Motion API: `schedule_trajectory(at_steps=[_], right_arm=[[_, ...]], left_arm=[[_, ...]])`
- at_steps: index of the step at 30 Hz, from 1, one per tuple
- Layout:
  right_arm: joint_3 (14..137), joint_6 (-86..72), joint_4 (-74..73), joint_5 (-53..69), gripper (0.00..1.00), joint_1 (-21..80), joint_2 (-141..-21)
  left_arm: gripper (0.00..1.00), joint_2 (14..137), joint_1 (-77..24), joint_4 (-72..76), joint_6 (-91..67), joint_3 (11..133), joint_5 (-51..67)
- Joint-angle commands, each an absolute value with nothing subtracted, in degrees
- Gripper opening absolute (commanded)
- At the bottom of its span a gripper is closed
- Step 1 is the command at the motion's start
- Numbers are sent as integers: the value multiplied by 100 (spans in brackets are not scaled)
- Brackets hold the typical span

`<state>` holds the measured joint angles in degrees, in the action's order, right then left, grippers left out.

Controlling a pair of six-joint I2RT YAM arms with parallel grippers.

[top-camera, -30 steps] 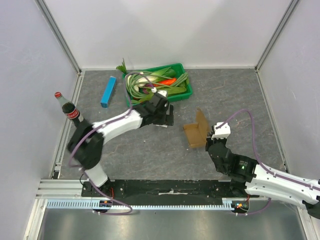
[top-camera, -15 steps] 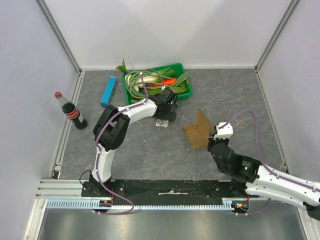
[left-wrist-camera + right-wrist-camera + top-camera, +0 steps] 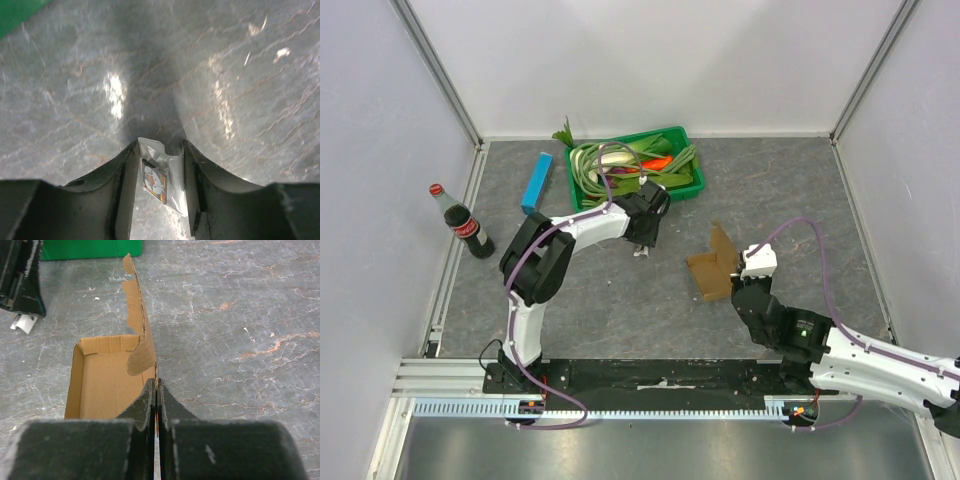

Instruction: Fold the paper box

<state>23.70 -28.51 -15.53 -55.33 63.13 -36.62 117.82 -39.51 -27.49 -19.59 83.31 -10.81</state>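
Watching from beside the rig, I see the right tool (image 3: pixel 156 385) pinched shut on the tall side flap of the plain brown cardboard paper box (image 3: pixel 107 375), the thin card clamped between its two black fingers. The flap stands upright straight ahead of that tool. The box's shallow floor lies open within its low walls on the grey stone-patterned desk (image 3: pixel 620 300), just left of its fingers. By my reckoning the task is unfinished: the low walls already stand and the tall flap is still open.

The left tool (image 3: pixel 160 165) sits well off to the right tool's far left, near the green plastic tray (image 3: pixel 90 250). Its jaws are about half apart, with a small white square card (image 3: pixel 162 180) filling the gap between them. Whether they actually pinch it I cannot tell.

To do this step well, I would say the right tool should turn the flap about its crease and not drag it, since the box looks light and nothing pins its floor. The left tool would serve better pressing on that floor, across from the held flap. The flap's tabbed edge could buckle if it is squeezed near the tip, so a grip low by the crease looks safer.
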Motion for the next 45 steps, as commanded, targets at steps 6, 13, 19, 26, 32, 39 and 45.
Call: schedule_trajectory(at_steps=[6,13,19,26,32,39,45], right_arm=[[2383,-2673,-968,-5485,0,6214,-3806],[1680,-1644,796,-4940,0,6196,-3595],[1555,-1415,1266,-4938,0,6170,-3989],[1959,-2389,107,-5703,0,6161,-4052],[2074,-3093,-746,-5704,0,6161,-3701],[1978,-2874,-879,-5546,0,6161,-3174],[1995,-2795,-791,-5476,0,6170,-3243]], left_arm=[[38,10444,-3981,-2927,-1907,7550,-520],[38,9230,-4403,-2637,-2451,7365,1159],[36,9185,-4816,-2355,-2971,7356,1504],[79,9639,-4711,-2970,-2558,7444,19],[85,10369,-4316,-2837,-2278,7627,-122],[87,10889,-4315,-2874,-1302,7884,-642],[81,11285,-4307,-2980,-1064,8086,-299]])
